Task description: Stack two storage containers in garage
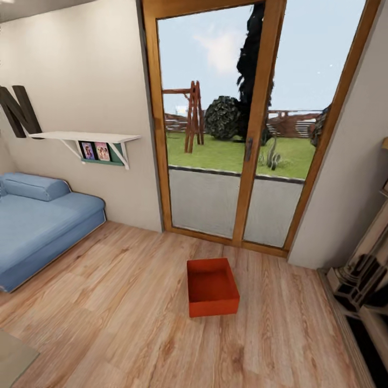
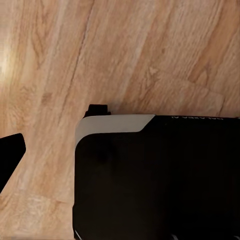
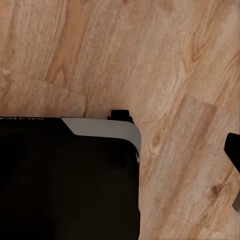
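Gripper fingers barely show in either wrist view above the light wood plank floor (image 2: 125, 55), so their opening is unclear; one orange-red shallow open-top plastic bin (image 1: 212, 287) sits near the wood-framed glass doors (image 1: 245, 129), probably light and stiff, best gripped by a rim wall

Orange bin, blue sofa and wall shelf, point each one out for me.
Orange bin (image 1: 211, 288): head view, inner bottom.
Blue sofa (image 1: 37, 223): head view, seat cushion.
Wall shelf (image 1: 86, 137): head view, top board.
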